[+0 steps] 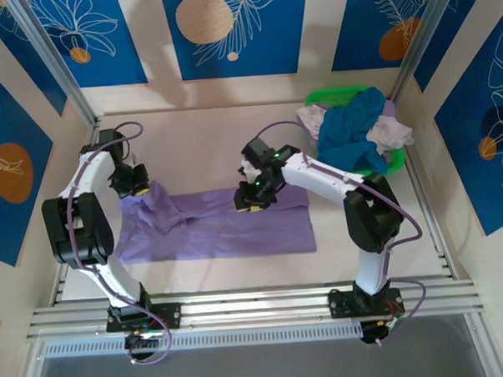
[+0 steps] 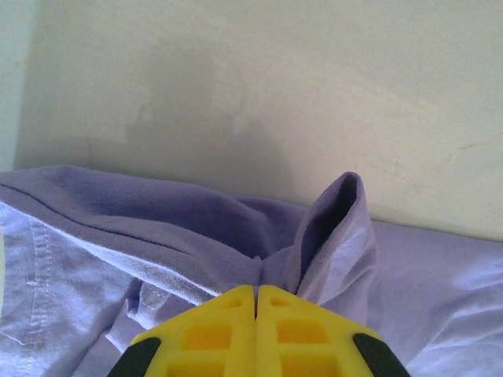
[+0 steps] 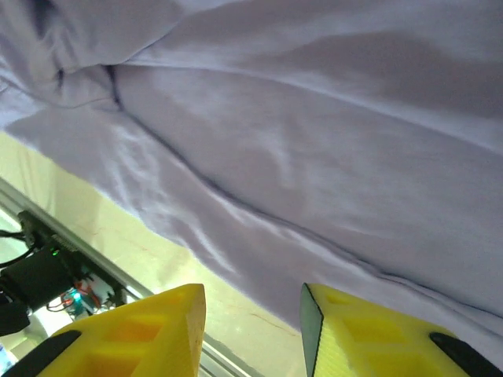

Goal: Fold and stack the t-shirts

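**Ana:** The pale table (image 1: 200, 149) is boxed in by blue panels (image 1: 228, 31) painted with leaves. Where is the shirt being worked on?

**Ben:** The lavender t-shirt (image 1: 228, 227) lies spread across the middle of the table, between the two arms. Most of it is flat, but its left end is bunched.

**Ana:** Why bunched?

**Ben:** The left gripper (image 2: 255, 294) has its jaws pressed together on a pinch of that cloth. A ridge of fabric rises straight out of the fingertips, so the pull is likely what gathers the wrinkles there.

**Ana:** And the other arm?

**Ben:** The right gripper (image 3: 253, 298) stands with its jaws apart and nothing between them. In the overhead view it is over the shirt's far edge, near the middle. It does not touch the cloth. It looks placed to take a second hold, so that the two arms could lift one side together for a fold.

**Ana:** The rest of the laundry?

**Ben:** A teal t-shirt (image 1: 353, 134) and white t-shirts (image 1: 393, 133) are heaped in the green basket (image 1: 335, 95) at the far right corner, well apart from the work. The lavender shirt already looks partly folded, so the task seems to be past its start.
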